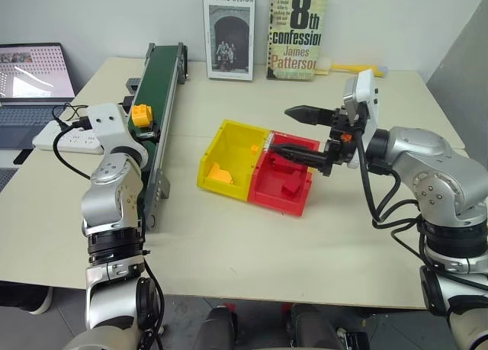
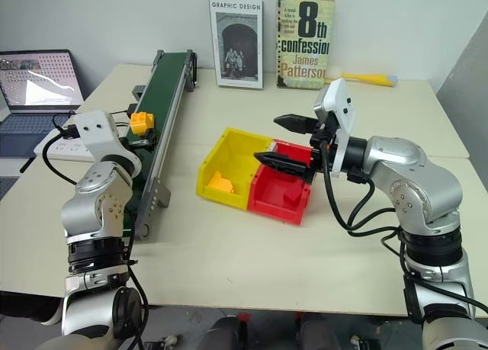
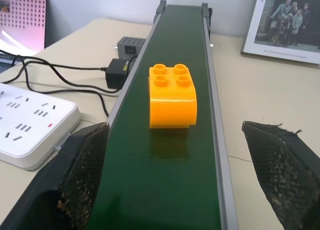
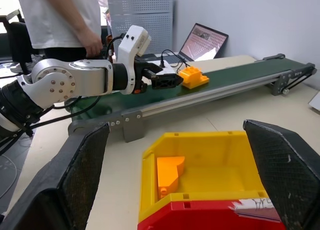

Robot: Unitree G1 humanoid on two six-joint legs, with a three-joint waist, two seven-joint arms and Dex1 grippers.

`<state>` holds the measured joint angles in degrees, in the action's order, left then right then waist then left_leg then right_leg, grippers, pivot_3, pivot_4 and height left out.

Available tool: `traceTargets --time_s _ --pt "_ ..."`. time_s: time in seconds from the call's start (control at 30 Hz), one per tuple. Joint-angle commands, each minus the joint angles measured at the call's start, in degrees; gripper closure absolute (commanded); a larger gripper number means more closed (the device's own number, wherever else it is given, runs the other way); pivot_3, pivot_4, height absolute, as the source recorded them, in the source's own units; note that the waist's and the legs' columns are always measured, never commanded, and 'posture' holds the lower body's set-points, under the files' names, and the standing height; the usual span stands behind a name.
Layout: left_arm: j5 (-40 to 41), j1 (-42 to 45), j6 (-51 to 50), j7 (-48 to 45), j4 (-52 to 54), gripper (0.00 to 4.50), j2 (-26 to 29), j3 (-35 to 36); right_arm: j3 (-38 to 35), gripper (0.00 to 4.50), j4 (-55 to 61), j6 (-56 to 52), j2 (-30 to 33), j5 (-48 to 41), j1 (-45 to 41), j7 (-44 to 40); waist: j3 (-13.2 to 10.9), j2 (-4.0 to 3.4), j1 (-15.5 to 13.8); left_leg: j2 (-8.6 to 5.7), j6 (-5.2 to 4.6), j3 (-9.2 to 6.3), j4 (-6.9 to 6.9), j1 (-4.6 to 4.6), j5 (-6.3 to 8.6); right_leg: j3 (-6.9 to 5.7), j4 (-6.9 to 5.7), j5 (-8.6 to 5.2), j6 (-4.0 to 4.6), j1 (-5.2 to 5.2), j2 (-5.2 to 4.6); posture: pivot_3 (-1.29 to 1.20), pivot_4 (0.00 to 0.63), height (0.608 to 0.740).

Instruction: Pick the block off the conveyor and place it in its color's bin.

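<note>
Block [image 3: 172, 96] on conveyor [image 3: 175, 180], studs up, straight ahead of left gripper [image 3: 175, 185] and centred between its spread fingers (not yet enclosed, no contact). Block's longer side appears to run along belt. Left arm far nearer; closing in along belt looks like next call. Right gripper [image 1: 305, 133] spread wide, empty, hovering over bin pair on desk [image 1: 229, 243]. Yellow bin [image 1: 236, 136] already holds one orange piece [image 1: 219, 175].
</note>
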<state>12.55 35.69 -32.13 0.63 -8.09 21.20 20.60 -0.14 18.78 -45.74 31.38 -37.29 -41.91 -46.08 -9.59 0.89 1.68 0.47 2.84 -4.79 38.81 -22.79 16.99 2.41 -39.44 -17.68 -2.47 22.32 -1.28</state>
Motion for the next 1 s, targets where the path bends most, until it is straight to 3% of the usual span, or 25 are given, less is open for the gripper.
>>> traceTargets --time_s 0.03,0.17,0.6,0.83,1.0 --pt "-0.3 2.0 1.3 0.5 0.1 0.07 0.7 0.2 -1.7 0.00 2.2 0.0 0.9 -1.3 -0.4 0.3 0.0 0.00 0.0 0.00 0.00 0.00 0.00 0.00 0.00 0.00 0.00 0.00 0.00 0.00 0.00 0.00 0.150 0.740" --pt "0.5 2.0 1.2 0.7 -0.2 0.49 0.4 1.0 -1.7 0.00 2.1 -0.2 1.0 -1.3 -0.6 0.7 0.0 0.00 0.0 0.00 0.00 0.00 0.00 0.00 0.00 0.00 0.00 0.00 0.00 0.00 0.00 0.00 0.150 0.740" --pt "2.0 0.2 -3.7 2.9 4.5 2.91 0.4 2.4 -1.9 0.00 1.6 0.0 1.3 -1.5 -1.2 1.2 0.0 0.00 0.0 0.00 0.00 0.00 0.00 0.00 0.00 0.00 0.01 0.00 0.00 0.00 0.00 0.00 0.150 0.740" --pt "4.1 1.5 -5.7 0.8 6.6 2.98 0.7 2.0 -2.5 0.00 2.5 -0.4 1.5 -1.6 -1.1 2.3 0.0 0.00 0.0 0.00 0.00 -0.01 0.01 -0.01 0.00 0.00 0.00 0.00 0.00 0.00 0.00 0.00 0.150 0.740" --pt "7.8 5.2 -9.2 -14.6 10.3 2.98 3.8 -8.5 -3.0 0.00 7.7 -3.0 7.9 0.7 1.9 3.5 0.0 0.00 -0.6 -0.04 0.01 -0.05 0.01 -0.10 0.00 -0.09 0.04 0.00 0.00 0.01 0.00 0.00 0.150 0.740"
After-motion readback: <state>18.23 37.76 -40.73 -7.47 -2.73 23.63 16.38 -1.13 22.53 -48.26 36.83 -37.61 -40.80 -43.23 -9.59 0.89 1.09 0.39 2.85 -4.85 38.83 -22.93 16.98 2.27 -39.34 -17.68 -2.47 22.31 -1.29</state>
